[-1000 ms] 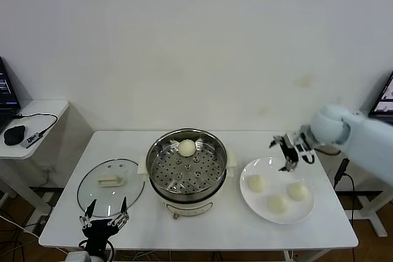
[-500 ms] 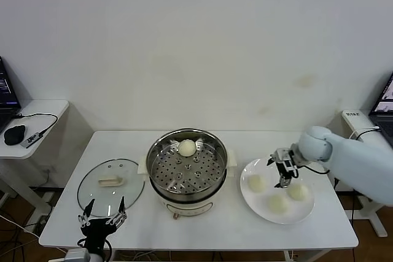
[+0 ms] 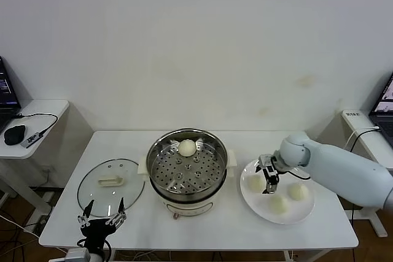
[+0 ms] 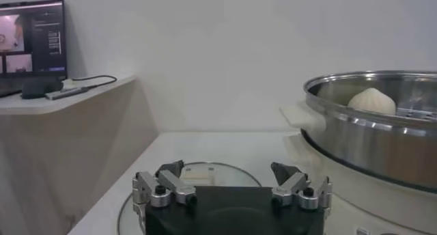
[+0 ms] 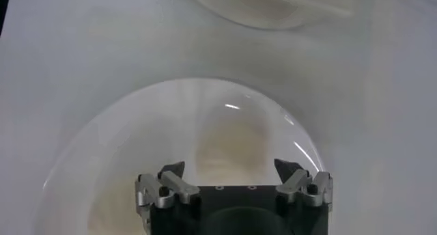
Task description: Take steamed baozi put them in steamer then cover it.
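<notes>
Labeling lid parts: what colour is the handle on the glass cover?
Cream-white handle on the cover; head view shows it best.

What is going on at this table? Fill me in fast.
The right gripper hangs open over the white plate, just above the bun nearest the pot; two more buns lie beside it. One baozi already sits in the steamer. The glass lid lies on the table beside the pot. The left gripper waits open at the near edge.

The right gripper [image 3: 268,178] points down with jaws wide, its arm reaching in from the right. The left gripper [image 3: 102,221] sits low, open.
</notes>
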Robot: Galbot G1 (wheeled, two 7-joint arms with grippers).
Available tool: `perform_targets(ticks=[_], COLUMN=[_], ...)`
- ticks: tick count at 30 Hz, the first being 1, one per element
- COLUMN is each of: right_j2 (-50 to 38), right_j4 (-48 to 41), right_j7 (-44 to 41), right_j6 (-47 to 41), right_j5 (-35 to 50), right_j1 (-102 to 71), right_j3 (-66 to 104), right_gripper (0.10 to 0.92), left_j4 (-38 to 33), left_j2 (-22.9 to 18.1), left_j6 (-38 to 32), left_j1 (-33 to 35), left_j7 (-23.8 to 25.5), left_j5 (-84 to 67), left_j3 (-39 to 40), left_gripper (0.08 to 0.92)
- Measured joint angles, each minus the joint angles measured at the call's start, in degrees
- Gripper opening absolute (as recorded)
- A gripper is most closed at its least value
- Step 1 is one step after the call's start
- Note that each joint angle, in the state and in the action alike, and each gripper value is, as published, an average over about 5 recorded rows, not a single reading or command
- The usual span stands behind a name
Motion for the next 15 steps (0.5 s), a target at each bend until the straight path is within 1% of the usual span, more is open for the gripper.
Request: perform_targets(ticks=[5, 15], right_j2=[0.83, 1.38], right_j4=[-0.96, -1.73], right_j7=[0.03, -0.38], right_j6=[-0.25, -0.72], right_j5=[-1.08, -2.49], right_j1=[-0.10, -0.76], right_j3=[0.17, 0.46], right_gripper=[0.762, 0.696], left_j4=[0.45, 0.72], left_j2=[-0.06, -0.32], left_j6=[0.00, 0.06], left_j1=[-0.19, -0.28], left_j7=[-0.04, -0.05], left_j5=[0.01, 0.14], left_j3=[0.00, 0.15], left_gripper=[0.823, 0.823])
